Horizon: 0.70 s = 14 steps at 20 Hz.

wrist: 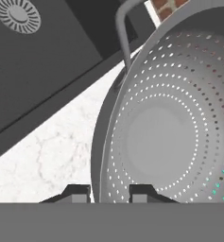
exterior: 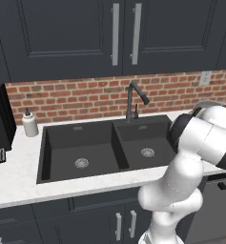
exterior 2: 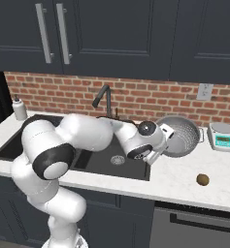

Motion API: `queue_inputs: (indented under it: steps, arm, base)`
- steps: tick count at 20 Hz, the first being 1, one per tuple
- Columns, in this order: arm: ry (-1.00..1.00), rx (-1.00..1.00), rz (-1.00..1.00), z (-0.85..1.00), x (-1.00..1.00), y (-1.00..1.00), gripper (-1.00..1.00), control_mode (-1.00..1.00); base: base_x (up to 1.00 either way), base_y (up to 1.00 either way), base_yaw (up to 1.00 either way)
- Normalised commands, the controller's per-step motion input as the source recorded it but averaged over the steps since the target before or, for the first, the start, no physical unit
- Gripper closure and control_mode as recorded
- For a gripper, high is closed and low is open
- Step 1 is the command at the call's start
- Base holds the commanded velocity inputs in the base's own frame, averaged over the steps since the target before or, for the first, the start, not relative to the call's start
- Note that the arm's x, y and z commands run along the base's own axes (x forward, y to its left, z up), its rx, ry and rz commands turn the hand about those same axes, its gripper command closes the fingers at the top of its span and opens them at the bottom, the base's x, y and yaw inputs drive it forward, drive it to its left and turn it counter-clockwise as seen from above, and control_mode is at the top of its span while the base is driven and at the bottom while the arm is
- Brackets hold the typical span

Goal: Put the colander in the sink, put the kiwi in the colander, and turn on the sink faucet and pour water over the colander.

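While the colander (exterior 2: 182, 135) sits tilted, the fingers (wrist: 80, 194) are open around its rim.

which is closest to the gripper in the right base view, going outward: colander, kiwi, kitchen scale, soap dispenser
From the gripper:
1. colander, tilted on its side, its rim between the fingers on the counter right of the sink.
2. kiwi, on the counter, toward its front edge.
3. kitchen scale, by the brick wall, farther right; close to the kiwi's distance.
4. soap dispenser, far left.

The sink (exterior: 90, 147) (exterior 2: 117, 167) is being overlooked from both rear base views; the colander (wrist: 165, 123) is being viewed close by the hand camera.
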Motion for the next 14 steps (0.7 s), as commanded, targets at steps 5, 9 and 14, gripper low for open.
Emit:
queue_inputs:
  steps: [5,9,14]
  arm:
    - [0.09,0.02,0.19,0.3,-0.29,0.37,1.0,-1.0]
    - [0.06,0.0,0.3,0.36,-0.36,0.43,1.0,-1.0]
    - [0.12,0.0,0.31,0.21,-0.43,0.39,1.0,-1.0]
  base:
    - [0.0,0.0,0.0]
    - [0.0,0.0,0.0]
    - [0.0,0.0,0.0]
